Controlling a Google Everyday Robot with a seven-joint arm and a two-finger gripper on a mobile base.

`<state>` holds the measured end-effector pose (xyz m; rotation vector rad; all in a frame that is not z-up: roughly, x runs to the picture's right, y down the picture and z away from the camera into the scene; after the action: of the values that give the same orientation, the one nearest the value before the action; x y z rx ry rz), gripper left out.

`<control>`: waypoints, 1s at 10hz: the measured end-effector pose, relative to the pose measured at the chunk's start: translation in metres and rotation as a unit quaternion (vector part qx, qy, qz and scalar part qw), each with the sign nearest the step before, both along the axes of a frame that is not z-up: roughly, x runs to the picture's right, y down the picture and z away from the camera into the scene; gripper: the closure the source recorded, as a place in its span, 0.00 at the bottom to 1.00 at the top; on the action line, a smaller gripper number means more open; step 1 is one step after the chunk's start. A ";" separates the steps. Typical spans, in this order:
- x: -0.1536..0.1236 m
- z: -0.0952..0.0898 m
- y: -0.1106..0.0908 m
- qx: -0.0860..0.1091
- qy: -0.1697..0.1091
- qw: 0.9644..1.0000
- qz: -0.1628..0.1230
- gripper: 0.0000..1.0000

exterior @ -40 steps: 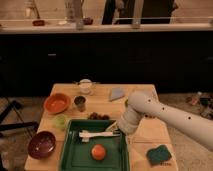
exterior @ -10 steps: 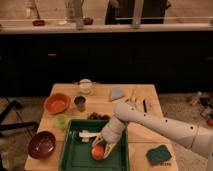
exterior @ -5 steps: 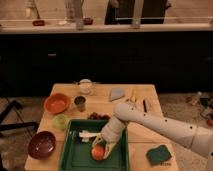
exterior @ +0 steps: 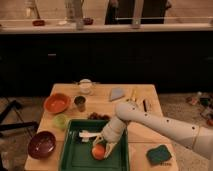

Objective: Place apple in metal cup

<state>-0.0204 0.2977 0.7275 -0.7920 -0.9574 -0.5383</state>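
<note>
The apple [exterior: 98,152], small and orange-red, lies in the green tray [exterior: 70,150] at the table's front. My gripper [exterior: 101,148] reaches down into the tray from the right, right at the apple and partly covering it. The metal cup [exterior: 79,103], short and dark grey, stands on the wooden table behind the tray, to the upper left of the gripper, apart from it.
An orange bowl [exterior: 56,103] and a light-green round thing [exterior: 60,121] sit left of the cup. A maroon bowl [exterior: 41,144] is at the front left. A pale jar [exterior: 86,86] stands at the back. A green sponge [exterior: 159,154] lies front right. White utensils [exterior: 87,134] lie in the tray.
Over four seconds my arm swung left and down from the tray's right side onto the apple. In the last second it has kept moving slowly.
</note>
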 end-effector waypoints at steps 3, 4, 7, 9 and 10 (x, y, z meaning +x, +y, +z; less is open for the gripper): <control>0.010 -0.017 -0.025 0.026 0.006 1.000 0.014 1.00; 0.012 -0.019 -0.029 0.031 0.009 0.999 0.015 1.00; 0.016 -0.030 -0.061 0.058 0.020 0.998 0.019 1.00; 0.014 -0.033 -0.079 0.075 0.031 0.997 0.011 1.00; 0.014 -0.035 -0.087 0.081 0.035 0.996 0.008 1.00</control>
<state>-0.0062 0.2104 0.6929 -0.6523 -0.8426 -0.5635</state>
